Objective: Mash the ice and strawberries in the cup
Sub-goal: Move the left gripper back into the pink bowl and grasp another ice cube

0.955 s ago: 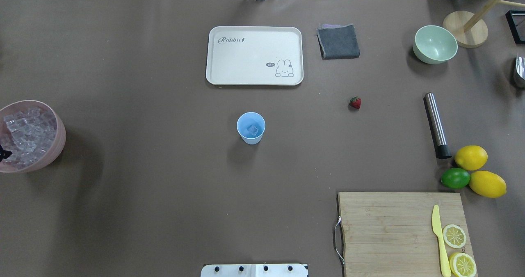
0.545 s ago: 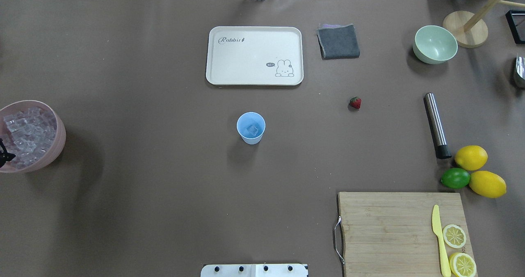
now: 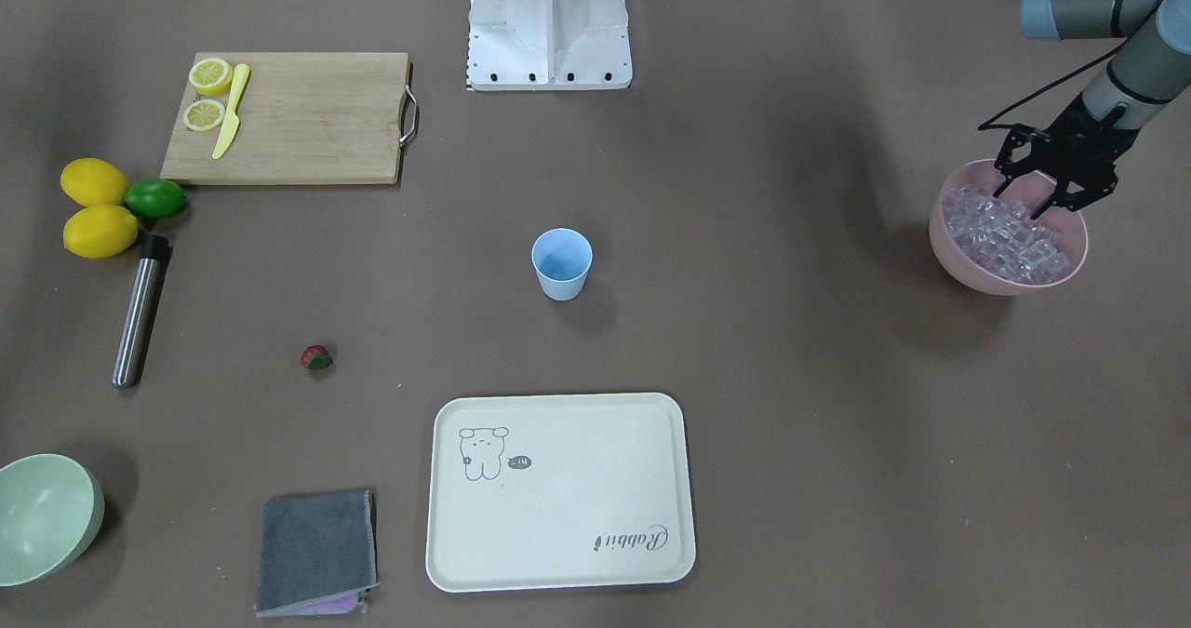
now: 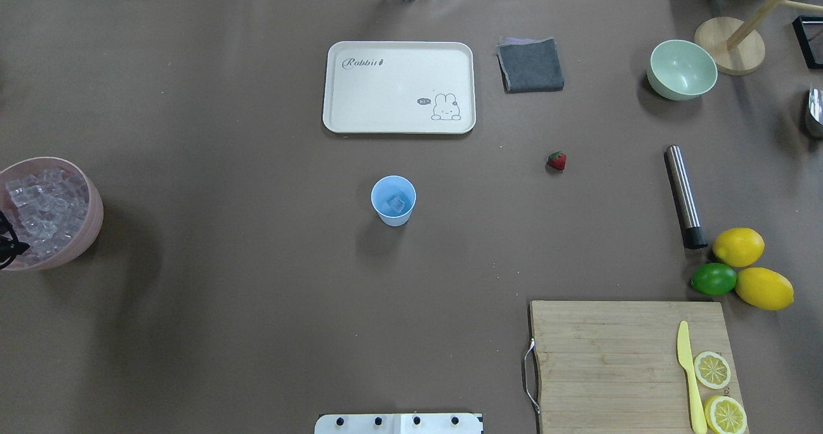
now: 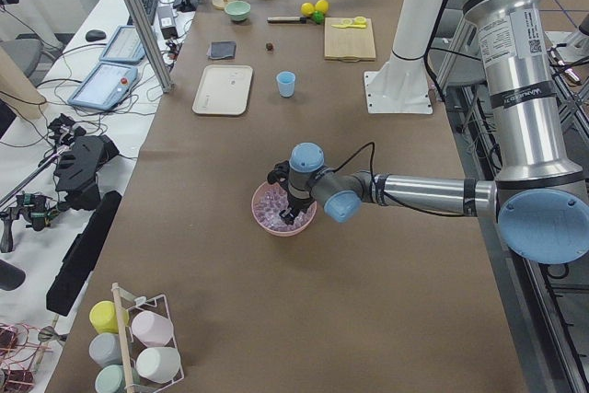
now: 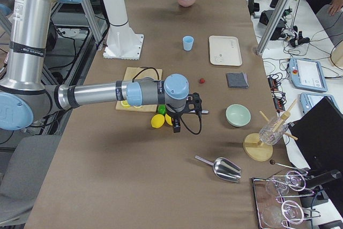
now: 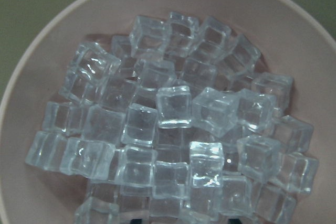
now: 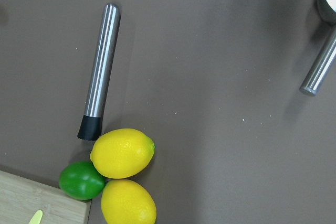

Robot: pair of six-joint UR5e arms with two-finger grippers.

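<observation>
The light-blue cup (image 4: 393,200) stands upright mid-table, also visible in the front-facing view (image 3: 562,263), with one ice cube (image 4: 397,203) inside it. More ice (image 7: 173,124) fills the pink bowl (image 3: 1070,270) at the table's left end. My left gripper (image 3: 1022,202) is open, its fingertips down among the cubes at the bowl's near side, with nothing held. The strawberry (image 4: 557,161) lies alone on the table right of the cup. My right gripper (image 6: 179,123) shows only in the exterior right view, hovering by the lemons; it is open.
A steel muddler (image 4: 685,196) lies beside two lemons (image 4: 738,246) and a lime (image 4: 714,279). A cutting board (image 4: 611,357) holds a yellow knife and lemon halves. A cream tray (image 4: 398,87), grey cloth (image 4: 530,65) and green bowl (image 4: 681,69) sit at the far side.
The left gripper's dark tip at the view's left edge has crept slightly further over the pink bowl. Nothing else has moved.
</observation>
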